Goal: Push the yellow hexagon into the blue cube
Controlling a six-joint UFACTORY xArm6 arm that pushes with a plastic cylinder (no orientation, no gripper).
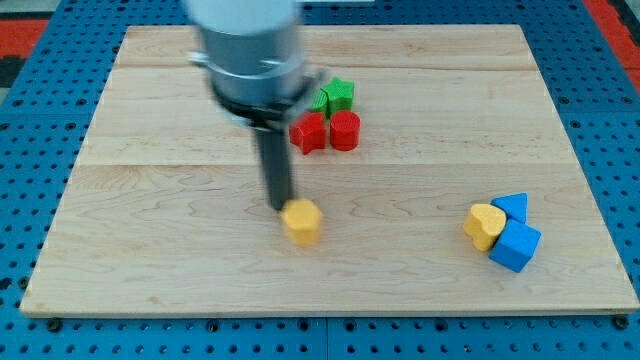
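- The yellow hexagon (302, 221) sits on the wooden counter (150, 250), a little to the view's left of centre and in the lower half.
- My tip (280, 206) is just at the hexagon's upper-left edge, touching it or very nearly so; the blur there makes contact hard to tell.
- There is no hand on this arm, only the dark rod, so no open or closed state can be told.
- The blue cube (516, 246) lies well apart, toward the view's lower right.
- Pressed against the cube's upper-left side is a yellow heart-shaped block (484, 225), and a blue triangular block (513, 207) sits just above the cube, touching the heart.
- Near the view's top centre, a red block (309, 133) and a red cylinder (345, 131) stand side by side.
- A green block (336, 96) sits just above the red pair, partly behind the arm's grey housing (247, 45).
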